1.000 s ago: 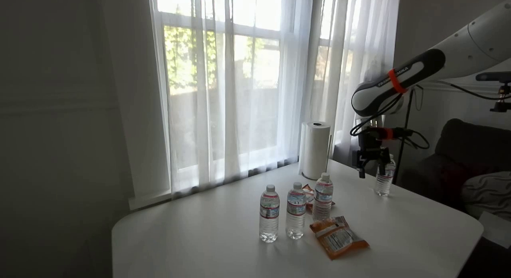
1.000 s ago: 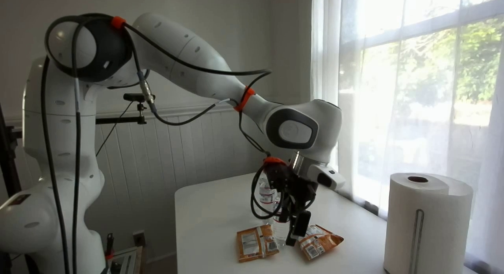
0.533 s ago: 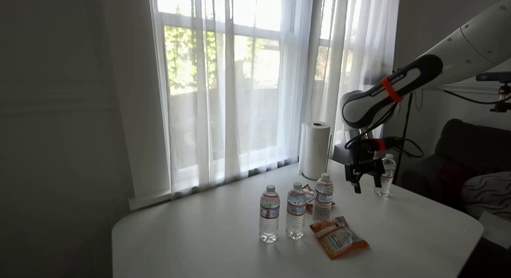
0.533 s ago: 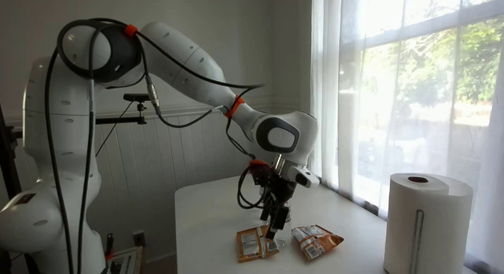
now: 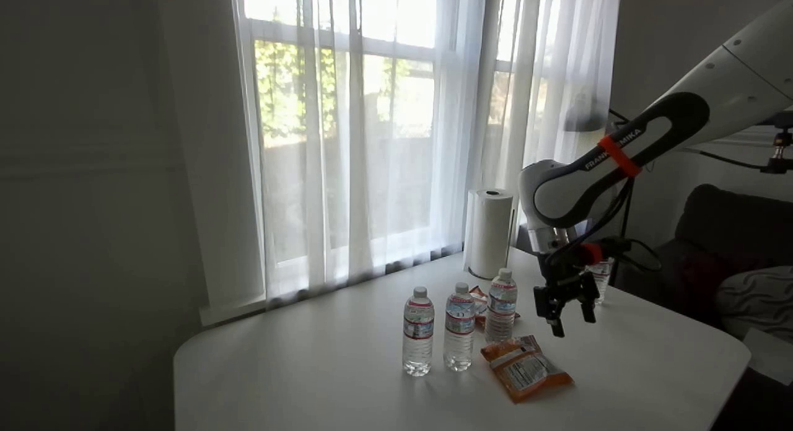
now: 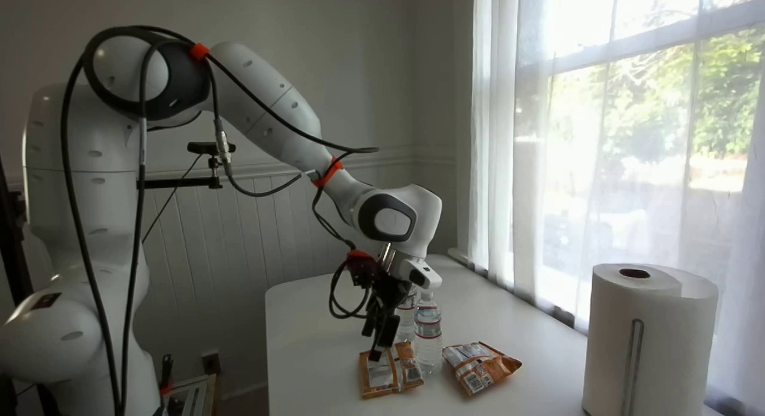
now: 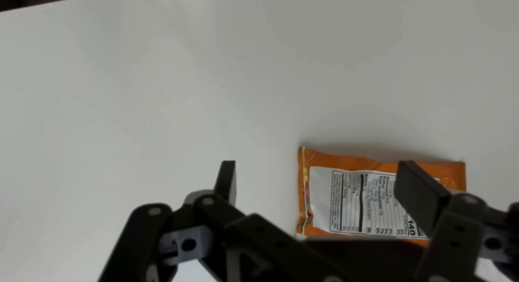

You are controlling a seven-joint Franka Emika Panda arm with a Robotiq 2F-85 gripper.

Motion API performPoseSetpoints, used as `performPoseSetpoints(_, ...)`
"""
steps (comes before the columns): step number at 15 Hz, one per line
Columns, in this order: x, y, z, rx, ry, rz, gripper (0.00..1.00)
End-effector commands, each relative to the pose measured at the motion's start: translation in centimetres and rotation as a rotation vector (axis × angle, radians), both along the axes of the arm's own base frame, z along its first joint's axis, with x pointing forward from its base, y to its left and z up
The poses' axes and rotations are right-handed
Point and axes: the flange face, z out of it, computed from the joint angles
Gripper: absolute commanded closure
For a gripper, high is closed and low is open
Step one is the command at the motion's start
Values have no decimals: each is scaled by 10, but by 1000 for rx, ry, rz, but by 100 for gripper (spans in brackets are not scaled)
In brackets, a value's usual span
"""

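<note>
My gripper [image 5: 573, 322] is open and empty, tilted above the white table. It also shows in an exterior view [image 6: 372, 345] and in the wrist view [image 7: 317, 172]. It is nearest to an orange snack bag [image 7: 357, 201] lying flat with its white label up. In the wrist view the right finger overlaps the bag and the left finger is over bare table. This bag shows in both exterior views [image 5: 526, 370] [image 6: 388, 373]. A second orange bag [image 6: 481, 366] lies nearer the window, partly hidden behind bottles [image 5: 479, 301].
Clear water bottles stand upright beside the bags: one at left [image 5: 419, 335], one in the middle [image 5: 459, 329], one at right [image 5: 502, 304]. Another bottle [image 5: 601, 276] stands behind the gripper. A paper towel roll [image 5: 490, 233] stands by the curtained window. The table [image 5: 297, 369] has rounded corners.
My gripper has moved down towards the table, and to the left in an exterior view, closer over the orange bag. It stays open. The bags and bottles have not moved.
</note>
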Motion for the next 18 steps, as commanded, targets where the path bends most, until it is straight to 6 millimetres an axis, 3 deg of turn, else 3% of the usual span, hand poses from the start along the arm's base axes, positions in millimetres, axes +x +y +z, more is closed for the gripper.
performPoseSetpoints(1,-4,6,-2,-1,-9,8,0)
performPoseSetpoints(5,-10,11,-2,-2,-20,13,0)
performPoseSetpoints(14,-14,70,-35,-37,-118,133,0)
performPoseSetpoints(18,-15,84,-50,-60,-183,183,0)
